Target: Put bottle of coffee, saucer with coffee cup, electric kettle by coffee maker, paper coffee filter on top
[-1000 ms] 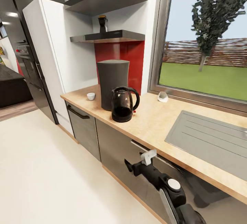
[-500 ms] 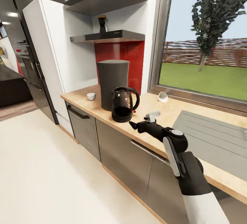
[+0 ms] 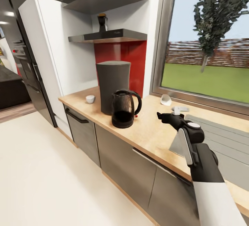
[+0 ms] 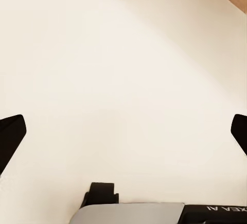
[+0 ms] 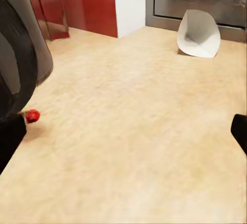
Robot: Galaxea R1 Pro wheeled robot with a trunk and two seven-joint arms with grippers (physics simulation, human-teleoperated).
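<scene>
The dark grey coffee maker [image 3: 113, 86] stands on the wood-grain kitchen countertop [image 3: 152, 132], with the smoky electric kettle [image 3: 123, 108] touching its front. A tiny white coffee cup [image 3: 90, 99] sits to its left. The bottle of coffee [image 3: 102, 22] is up on the kitchen shelf [image 3: 110, 36]. The paper coffee filter [image 3: 166, 99] [image 5: 198, 34] lies by the window frame. My right gripper [image 3: 169, 112] [image 5: 123, 136] hovers open over the countertop [image 5: 134, 147], between the kettle [image 5: 20, 54] and the filter. My left gripper [image 4: 123, 134] is open over pale floor. The saucer is out of view.
A grey sink drainboard [image 3: 221, 132] is set into the counter on the right, below a large window [image 3: 207, 46]. A tall white cabinet [image 3: 52, 53] and dark appliances [image 3: 24, 63] stand to the left. Grey cabinet fronts [image 3: 121, 153] run under the counter above cream floor [image 3: 52, 177].
My right arm has risen from below the counter edge to above the worktop and swung right, toward the filter. The head view has shifted slightly.
</scene>
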